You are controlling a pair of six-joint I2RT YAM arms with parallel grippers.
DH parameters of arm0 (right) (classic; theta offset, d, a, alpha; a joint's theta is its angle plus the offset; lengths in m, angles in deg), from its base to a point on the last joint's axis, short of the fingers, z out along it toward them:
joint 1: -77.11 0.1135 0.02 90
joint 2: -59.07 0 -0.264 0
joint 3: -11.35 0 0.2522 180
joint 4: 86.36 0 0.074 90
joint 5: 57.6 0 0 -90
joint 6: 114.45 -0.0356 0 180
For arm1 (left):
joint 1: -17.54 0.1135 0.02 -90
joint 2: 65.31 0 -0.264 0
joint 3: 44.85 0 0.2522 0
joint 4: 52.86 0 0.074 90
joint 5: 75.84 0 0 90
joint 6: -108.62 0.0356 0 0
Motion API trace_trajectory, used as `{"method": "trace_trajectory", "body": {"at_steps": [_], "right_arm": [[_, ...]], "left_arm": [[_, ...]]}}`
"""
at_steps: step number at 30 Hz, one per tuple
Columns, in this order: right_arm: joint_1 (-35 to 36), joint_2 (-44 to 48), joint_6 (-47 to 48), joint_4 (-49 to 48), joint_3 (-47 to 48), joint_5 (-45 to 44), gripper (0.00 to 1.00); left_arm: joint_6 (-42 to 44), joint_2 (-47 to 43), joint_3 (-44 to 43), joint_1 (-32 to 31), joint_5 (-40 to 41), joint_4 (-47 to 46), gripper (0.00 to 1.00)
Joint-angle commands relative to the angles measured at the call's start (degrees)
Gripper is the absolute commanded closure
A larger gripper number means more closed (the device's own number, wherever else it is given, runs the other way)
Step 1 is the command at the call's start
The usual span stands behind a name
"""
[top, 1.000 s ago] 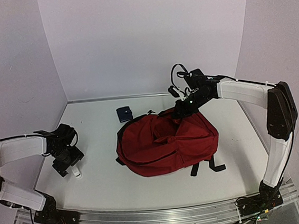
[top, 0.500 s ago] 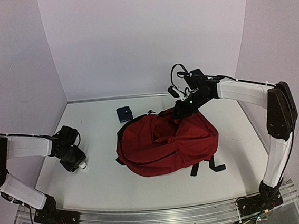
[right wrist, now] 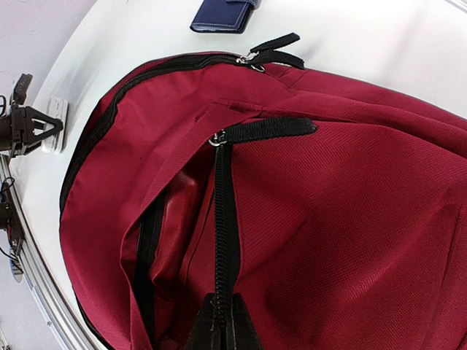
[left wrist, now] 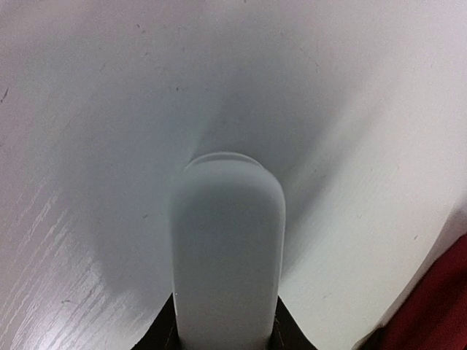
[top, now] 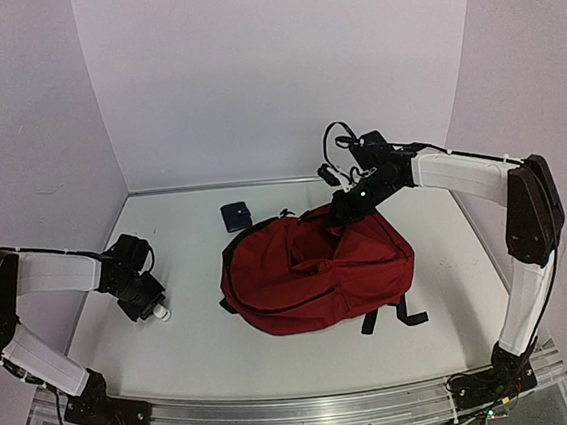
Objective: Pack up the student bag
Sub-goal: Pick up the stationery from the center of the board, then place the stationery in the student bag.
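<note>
The student bag (top: pixel 315 275), dark red with black zipper trim, lies in the middle of the table, its top toward the back. My right gripper (top: pixel 348 204) is shut on the bag's black zipper edge (right wrist: pixel 222 219) at the top, and the main pocket gapes beside it (right wrist: pixel 157 226). My left gripper (top: pixel 150 308) sits low on the table at the left, shut on a small white rounded tube (left wrist: pixel 226 248). Its black fingers (left wrist: pixel 164 337) press both sides of the tube. The tube's tip (top: pixel 162 313) pokes out toward the bag.
A small navy wallet (top: pixel 235 215) lies on the table behind the bag's left side, also seen as the navy wallet (right wrist: pixel 225 14) in the right wrist view. Black straps (top: pixel 389 315) trail from the bag toward the front. White walls close in the back and both sides.
My left gripper has dropped to the table and closed round the white tube, shifting slightly right. The right gripper and the bag have not moved.
</note>
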Motion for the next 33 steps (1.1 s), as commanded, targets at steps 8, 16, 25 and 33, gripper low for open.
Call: {"method": "trace_trajectory", "body": {"at_steps": [8,16,25,33], "right_arm": [[-0.18,1.23,0.03,-0.05,4.23,1.07,1.0],[-0.15,1.83,-0.71,-0.22,4.61,0.59,1.0],[-0.18,3.25,-2.59,-2.44,3.57,1.74,1.0],[-0.16,5.21,-3.56,-5.7,2.41,1.86,1.0]], "left_arm": [[11.11,-8.45,-13.41,-7.65,-7.01,-1.27,0.93],[20.98,3.09,-25.46,-15.77,-20.68,-15.57,0.92],[27.14,21.66,-42.63,-24.49,-33.75,-18.0,0.92],[23.93,32.43,-49.06,-27.33,-40.51,-19.34,0.94]]}}
